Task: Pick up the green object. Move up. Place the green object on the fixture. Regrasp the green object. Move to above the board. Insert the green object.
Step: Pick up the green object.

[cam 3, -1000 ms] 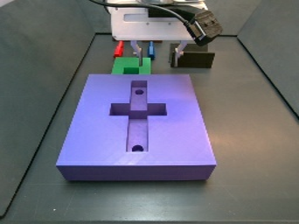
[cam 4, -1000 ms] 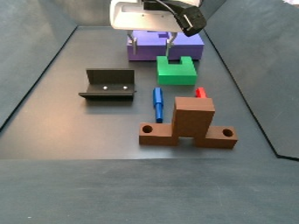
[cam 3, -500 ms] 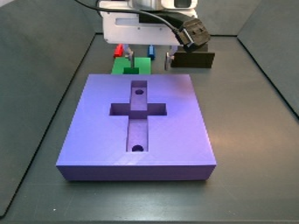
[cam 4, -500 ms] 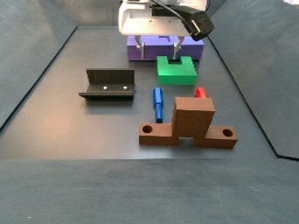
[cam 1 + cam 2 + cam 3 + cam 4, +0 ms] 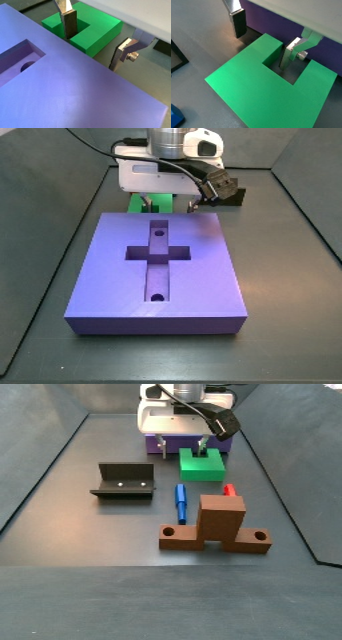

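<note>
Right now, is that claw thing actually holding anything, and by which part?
Nothing is held yet. The gripper is open, straddling one prong of the green object: one finger in its notch, the other outside.

Two fixed side cams look down from opposite ends: one from the board (image 5: pixel 160 263) end, one from behind the brown stand (image 5: pixel 215 526). Both wrist cams sit super close, one over the green object (image 5: pixel 264 87), the other over the purple board, fingers (image 5: pixel 67 22) in shot with the gripper (image 5: pixel 264 36).
</note>
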